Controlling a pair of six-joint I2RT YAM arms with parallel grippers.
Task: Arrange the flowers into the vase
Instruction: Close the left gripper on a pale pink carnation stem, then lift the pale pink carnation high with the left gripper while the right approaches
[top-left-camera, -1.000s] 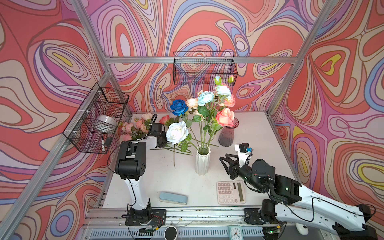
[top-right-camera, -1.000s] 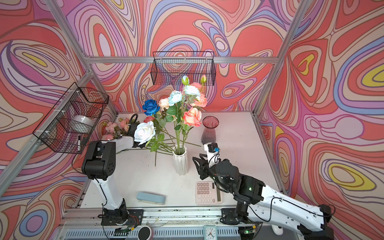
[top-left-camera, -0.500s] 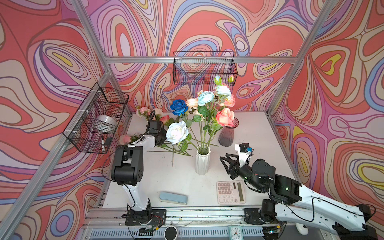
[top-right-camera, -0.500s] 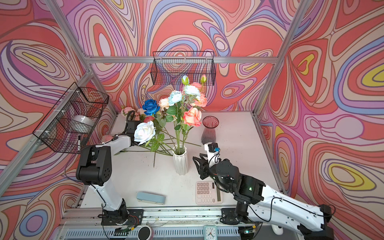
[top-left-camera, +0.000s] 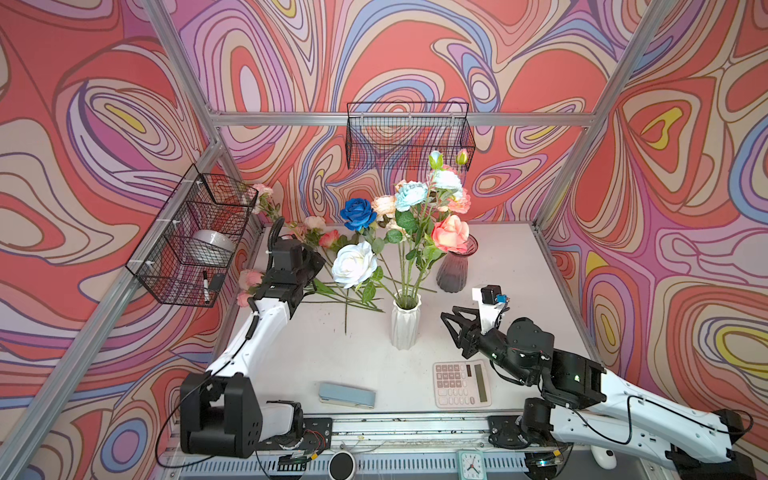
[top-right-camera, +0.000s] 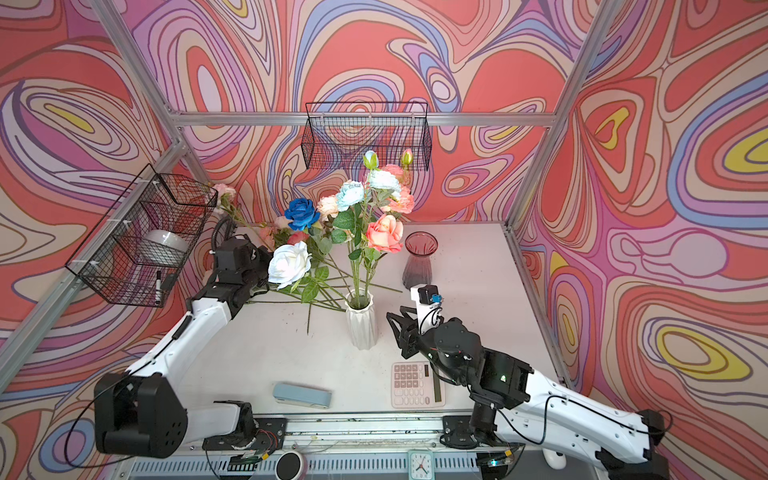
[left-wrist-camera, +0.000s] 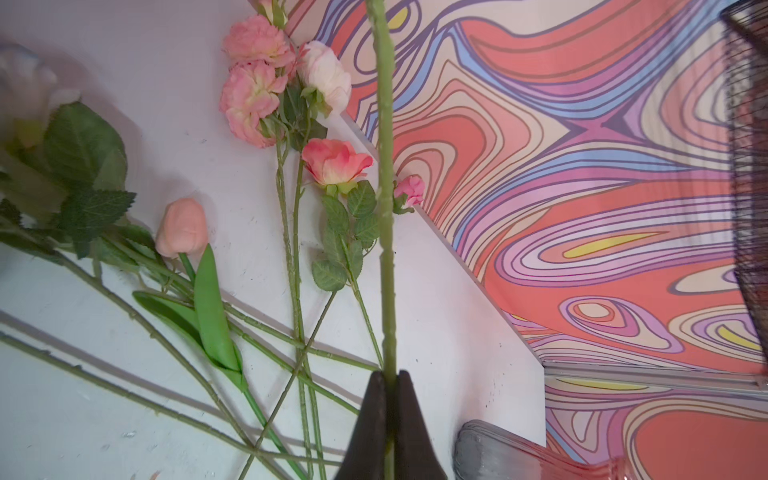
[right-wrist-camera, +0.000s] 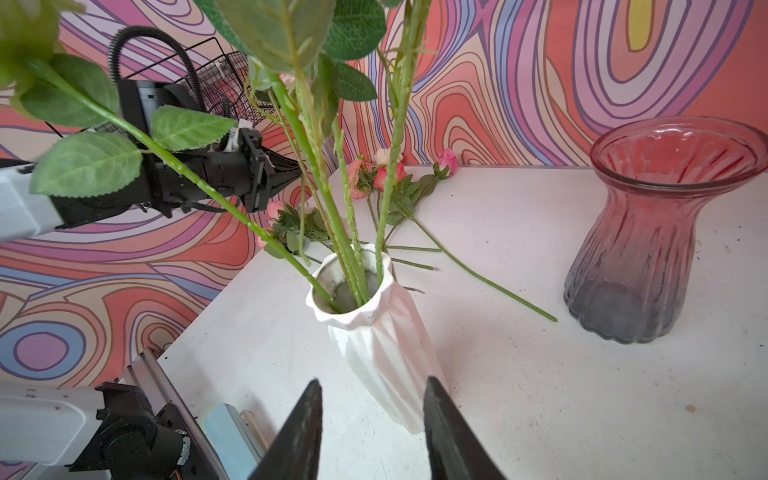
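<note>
Note one flower stem (left-wrist-camera: 386, 208) pinched in fully closed left jaws, held above loose flowers (left-wrist-camera: 257, 104) on the desk (top-left-camera: 511, 257) (far left corner), presumably for insertion into the white vase (top-left-camera: 406, 328). Note also right jaws part-open, empty, beside vase, probably to steady it

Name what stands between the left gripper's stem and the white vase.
The white rose and its leaves, leaning out of the white vase toward the left gripper, hang across the path from the held stem. Its mouth already holds several stems.
</note>
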